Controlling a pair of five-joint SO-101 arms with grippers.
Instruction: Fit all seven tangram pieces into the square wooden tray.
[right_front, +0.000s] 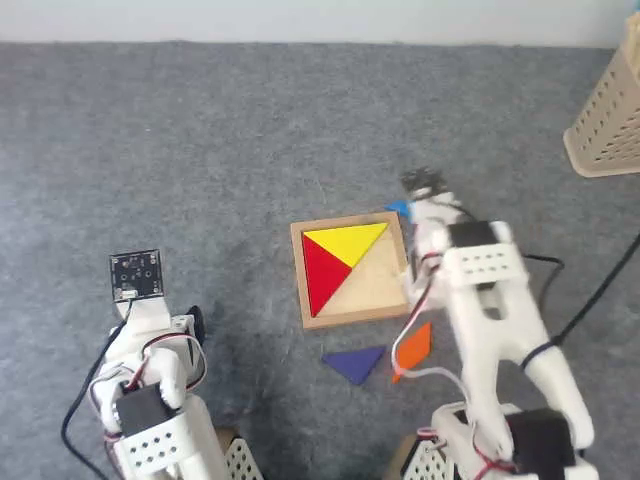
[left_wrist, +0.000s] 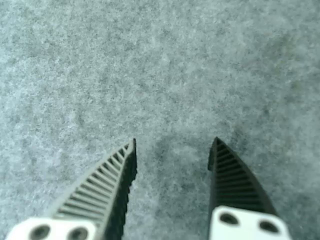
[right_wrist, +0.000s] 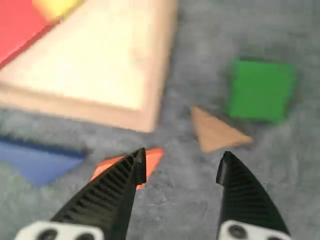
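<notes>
The square wooden tray (right_front: 380, 292) holds a yellow triangle (right_front: 348, 242) and a red triangle (right_front: 320, 272); the rest of its floor is bare. A purple-blue triangle (right_front: 355, 362) and an orange piece (right_front: 413, 347) lie on the carpet in front of it. A blue piece (right_front: 398, 209) peeks out at its far right corner. My right arm (right_front: 480, 270) hangs over the tray's right side. My right gripper (right_wrist: 183, 151) is open and empty above the carpet, between the orange piece (right_wrist: 150, 159) and a tan triangle (right_wrist: 215, 132). A green square (right_wrist: 260, 90) lies beyond. My left gripper (left_wrist: 175, 140) is open over bare carpet.
A beige slatted basket (right_front: 610, 110) stands at the far right edge. My left arm (right_front: 150, 340) sits folded at the near left, well away from the tray. Grey carpet stretches across the far side and the left.
</notes>
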